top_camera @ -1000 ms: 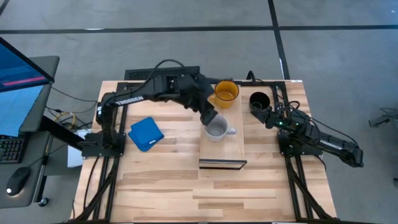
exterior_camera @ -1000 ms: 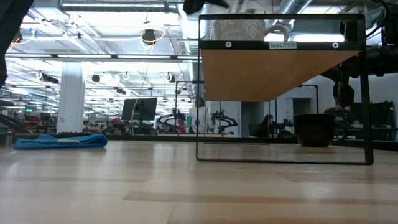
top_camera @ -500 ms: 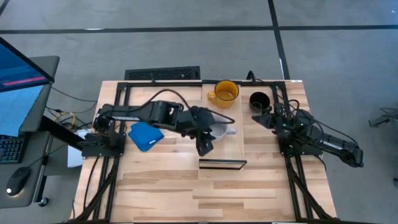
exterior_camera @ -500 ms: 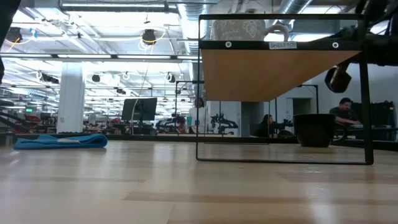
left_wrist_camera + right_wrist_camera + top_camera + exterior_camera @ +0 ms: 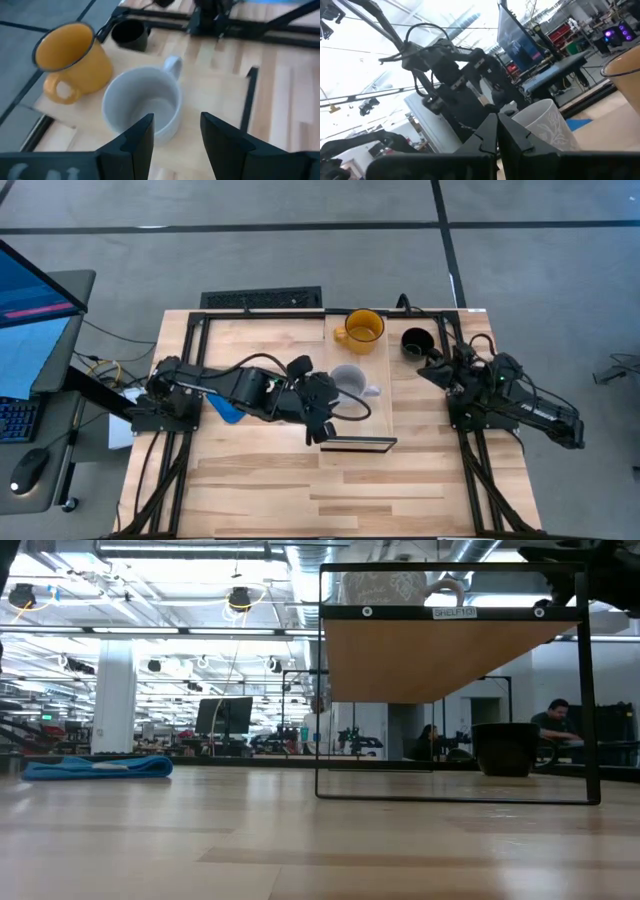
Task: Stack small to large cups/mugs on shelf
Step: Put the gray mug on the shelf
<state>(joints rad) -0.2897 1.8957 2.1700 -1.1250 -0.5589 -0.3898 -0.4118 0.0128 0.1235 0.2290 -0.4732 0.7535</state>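
Observation:
On the shelf [image 5: 362,420], a light-wood board on a dark frame, the grey mug [image 5: 348,383] stands upright at the middle and the yellow mug [image 5: 362,330] at the far end. The black mug [image 5: 416,342] stands on the table to the right of the shelf. My left gripper [image 5: 328,420] is open, at the shelf's left edge, just short of the grey mug [image 5: 142,107], touching nothing. My right gripper [image 5: 433,369] is shut, hovering just near-right of the black mug. The low view shows the grey mug [image 5: 385,587] on the shelf [image 5: 440,650] and the black mug [image 5: 505,748] behind it.
A flat blue square object [image 5: 222,409] lies on the table's left part, half under my left arm. The shelf's near end is bare wood. The near half of the planked table [image 5: 330,490] holds nothing. People sit far off in the room behind.
My left arm has swung from over the far side of the table down toward the left and near side, and its gripper has drawn away from the grey mug to the shelf's left edge. The grey mug has stayed standing on the shelf.

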